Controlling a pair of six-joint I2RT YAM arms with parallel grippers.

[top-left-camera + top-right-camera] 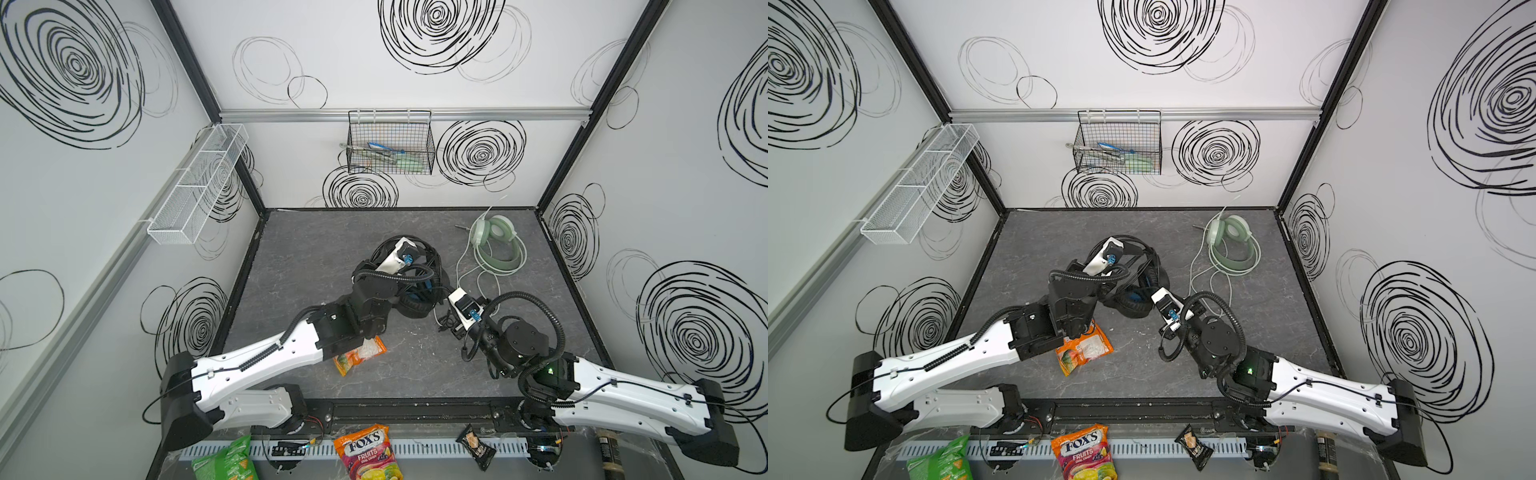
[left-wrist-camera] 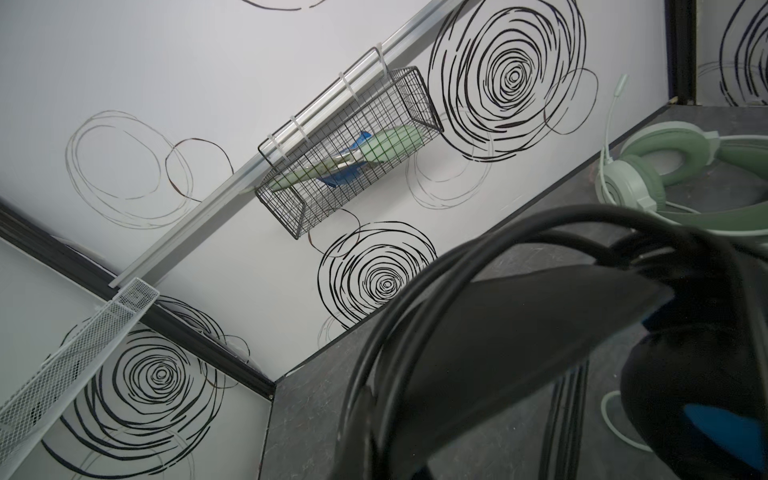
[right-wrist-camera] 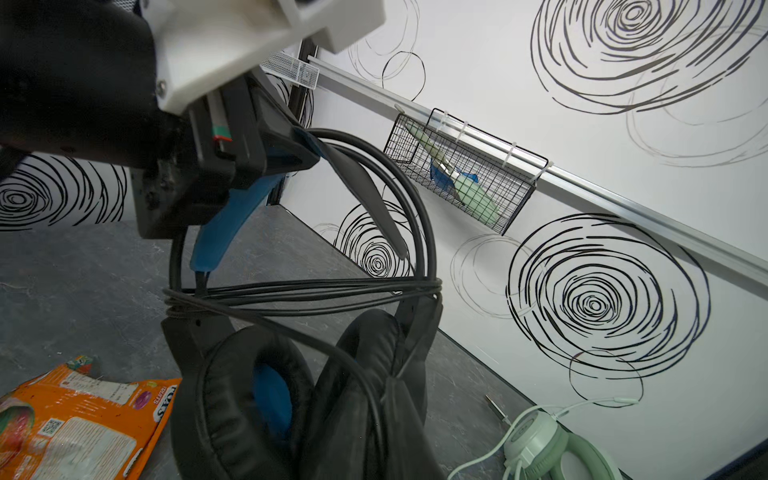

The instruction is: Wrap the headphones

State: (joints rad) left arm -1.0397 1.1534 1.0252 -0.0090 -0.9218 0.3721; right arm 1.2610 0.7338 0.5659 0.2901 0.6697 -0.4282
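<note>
The black headphones [image 1: 415,308] [image 1: 1130,308] stand mid-table, lifted by their headband [image 2: 519,324]. My left gripper [image 1: 419,249] [image 2: 382,436] [image 3: 299,153] is shut on that headband, which is black outside and blue inside. Their black cable [image 3: 316,291] is looped several times across the headband arms above the ear cups [image 3: 249,395]. My right gripper [image 1: 440,291] [image 1: 1152,291] [image 3: 386,415] sits right beside the ear cups, slightly open. The pale green headphones [image 1: 496,245] [image 1: 1229,245] [image 2: 665,166] [image 3: 552,453] lie at the back right with their whitish cable [image 1: 461,266] loose on the table.
An orange candy bag [image 1: 359,355] [image 3: 83,419] lies under the left forearm. A black wire basket [image 1: 390,145] hangs on the back wall and a white mesh basket [image 1: 199,183] on the left wall. Snack packets, among them a FOX'S bag [image 1: 368,453], lie along the front rail.
</note>
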